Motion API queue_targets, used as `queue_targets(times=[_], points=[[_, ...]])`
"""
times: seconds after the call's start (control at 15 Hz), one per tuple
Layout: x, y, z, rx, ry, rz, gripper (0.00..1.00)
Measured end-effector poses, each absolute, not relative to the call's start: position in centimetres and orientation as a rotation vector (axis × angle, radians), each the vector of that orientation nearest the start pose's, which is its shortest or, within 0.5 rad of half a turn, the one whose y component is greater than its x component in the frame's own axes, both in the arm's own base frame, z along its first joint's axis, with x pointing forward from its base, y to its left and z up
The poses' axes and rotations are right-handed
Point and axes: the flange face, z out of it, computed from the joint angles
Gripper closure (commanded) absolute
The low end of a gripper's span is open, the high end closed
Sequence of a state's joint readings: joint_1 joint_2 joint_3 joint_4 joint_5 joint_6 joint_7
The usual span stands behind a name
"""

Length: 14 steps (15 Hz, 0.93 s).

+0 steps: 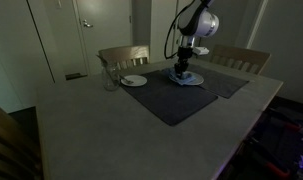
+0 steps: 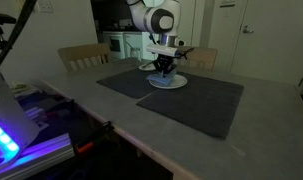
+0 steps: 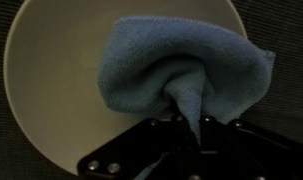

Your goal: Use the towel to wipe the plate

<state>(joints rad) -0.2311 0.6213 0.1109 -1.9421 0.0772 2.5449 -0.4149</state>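
Closest to our wrist camera, the gripper clenches a fold of the towel, bunched on the plate. In an exterior view we see the towel under the arm, on the plate atop a dark placemat. In an exterior view a smaller dish stands well apart.

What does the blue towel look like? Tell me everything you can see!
The towel is a soft, fuzzy, light-blue cloth, crumpled into a bunchy heap with deep folds. It lies on the round white plate and covers one side of it. The jaws are shut on a pinched-up fold of the cloth, which bunches toward that spot.
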Motion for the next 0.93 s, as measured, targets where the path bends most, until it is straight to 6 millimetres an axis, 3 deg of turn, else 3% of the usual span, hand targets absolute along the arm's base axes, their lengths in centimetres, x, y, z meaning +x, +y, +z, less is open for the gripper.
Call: queue_targets(times=[0.93], points=[[61.51, -7.16, 15.67, -3.381, -0.358, 0.033, 0.98]])
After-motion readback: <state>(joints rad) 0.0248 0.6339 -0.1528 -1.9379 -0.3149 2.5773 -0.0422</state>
